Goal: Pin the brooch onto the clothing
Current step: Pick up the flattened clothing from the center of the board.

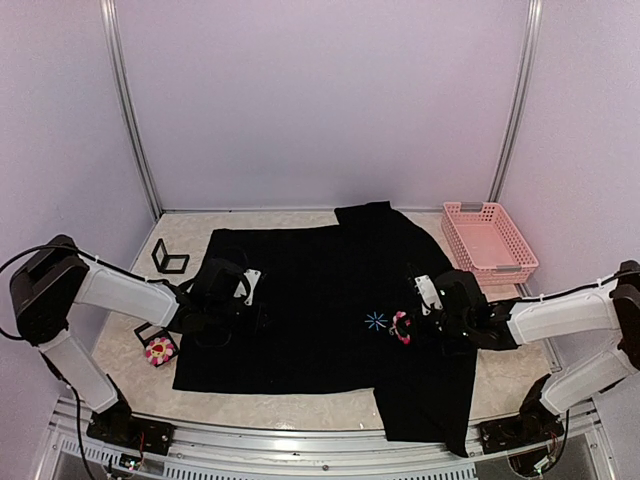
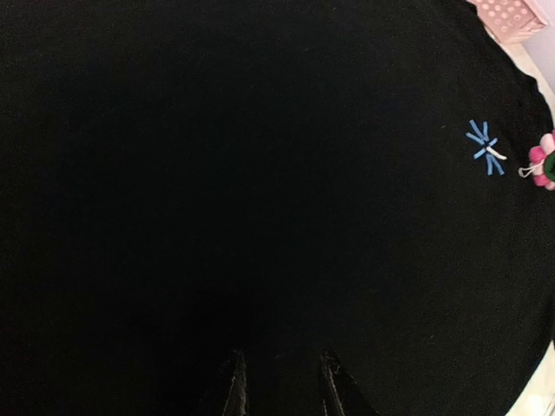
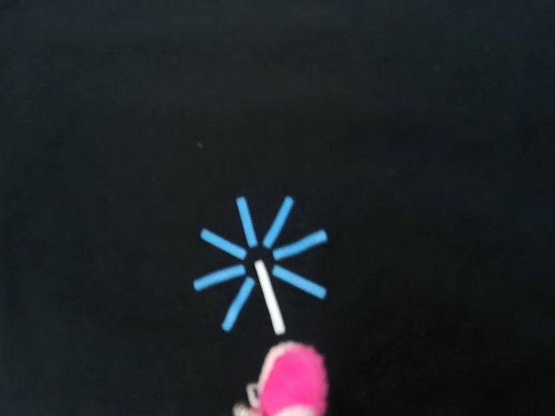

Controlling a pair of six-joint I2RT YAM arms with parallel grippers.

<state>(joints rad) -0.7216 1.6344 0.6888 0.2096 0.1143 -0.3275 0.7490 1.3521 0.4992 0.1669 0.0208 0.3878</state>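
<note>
Brooch: just beside the starburst mark, on its right-hand side in the top view. Pink plush, standing on edge; a dark green back shows in the left wrist view.
- A small metal pin runs out from the brooch. Its far tip lies short of the starburst mark.
- The mark's blue rays spread all round its centre.

Right gripper: directly right of the starburst mark, with the brooch between the two. The brooch sits at its tip, pinched there. The fingertips do not show in the right wrist view, so the grip is read from the top view only.

Clothing: black, spread flat on the table, carrying the starburst mark on its chest.

Left gripper: well left of the starburst mark, low over the black cloth. Its fingers are spread with only fabric in the gap.

Others:
- The second flower is far left of the starburst mark, off the cloth's left edge.
- The pink basket is beyond and right of the mark, well apart from it.
</note>
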